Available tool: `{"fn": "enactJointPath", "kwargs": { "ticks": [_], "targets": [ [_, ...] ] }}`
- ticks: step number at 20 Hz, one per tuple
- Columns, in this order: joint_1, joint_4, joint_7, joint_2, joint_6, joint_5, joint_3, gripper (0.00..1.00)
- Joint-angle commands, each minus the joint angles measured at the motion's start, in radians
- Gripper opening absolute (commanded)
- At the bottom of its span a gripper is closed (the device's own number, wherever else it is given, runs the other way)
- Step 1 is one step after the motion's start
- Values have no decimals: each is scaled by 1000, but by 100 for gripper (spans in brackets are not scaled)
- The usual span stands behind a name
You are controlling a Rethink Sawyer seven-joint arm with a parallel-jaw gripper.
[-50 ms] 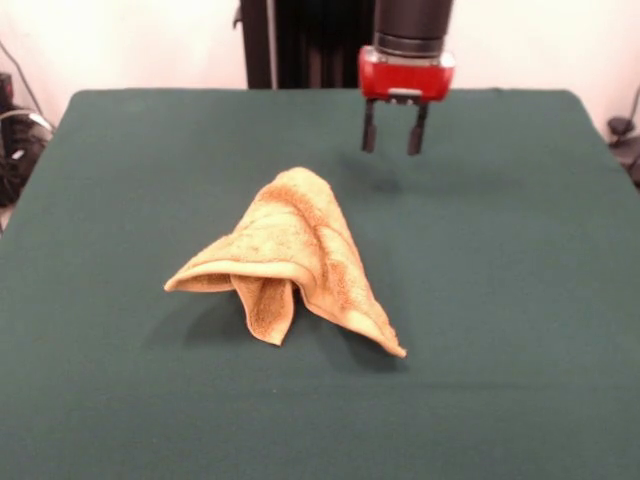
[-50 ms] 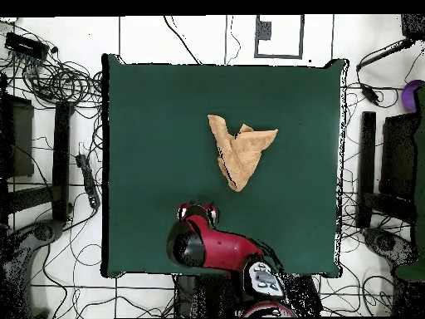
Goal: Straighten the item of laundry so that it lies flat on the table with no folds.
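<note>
Green table point(image 1: 520, 300), crumpled, folded golden-tan towel point(image 1: 295, 250)

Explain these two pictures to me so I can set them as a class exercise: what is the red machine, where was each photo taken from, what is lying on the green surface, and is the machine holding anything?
The red and black machine is a robot arm. At its end sits a gripper, a two-fingered claw for picking things up. One picture comes from a camera across the table, facing the robot; there the arm comes down from the top edge. The other looks straight down from above, with the arm entering from the bottom edge.

The green surface is a large table covered in dark cloth. On it lies one thing: a small golden-tan towel, crumpled into a peaked heap with its edges folded under, not flat.

The gripper holds nothing. Its two fingers are open, and it hangs above the table behind the towel, not touching it. Cables and equipment lie on the floor around the table.
</note>
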Motion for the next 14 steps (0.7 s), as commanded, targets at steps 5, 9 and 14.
{"fn": "enactJointPath", "kwargs": {
  "ticks": [5,9,14],
  "targets": [
    [-40,72,130,-185,171,-37,65,100],
    [-47,31,124,-149,178,-37,79,100],
    [-20,-25,163,-28,102,-11,121,100]
  ]
}}
